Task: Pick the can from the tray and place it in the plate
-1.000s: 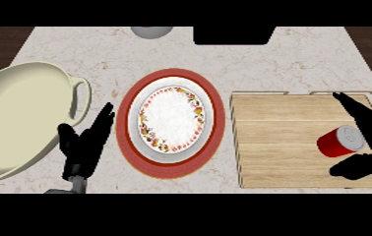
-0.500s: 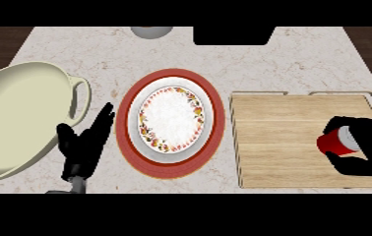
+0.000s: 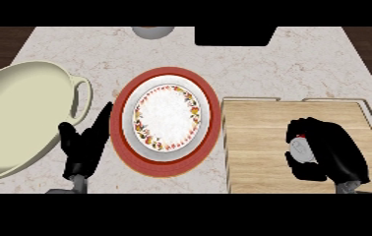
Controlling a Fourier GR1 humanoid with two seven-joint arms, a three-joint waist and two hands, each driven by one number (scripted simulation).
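- My right hand [image 3: 327, 154] is clenched round the can [image 3: 300, 150], fingers and thumb curled about it so that most of it is hidden.
- Only the can's grey top and a sliver of red at its rim show, facing left out of my grasp.
- The can is over the middle of the wooden tray [image 3: 265, 127], well apart from the plate; I cannot tell whether it touches the wood or hangs just above it.
- The tray lies on the tabletop [image 3: 291, 63] at my right, its left edge just beside the red plate [image 3: 169, 73].
- The plate [image 3: 202, 124], white with a flowered border, sits in the middle of that larger red plate, with nothing on it.
- My left hand [image 3: 81, 149] is released, fingers straight and pointing up, at the lower left between the cream dish [image 3: 29, 112] and the red plate's left edge.
- The dish's handle faces the red plate.
- At the far edge stand a grey bowl [image 3: 152, 31] and a black block [image 3: 234, 36].
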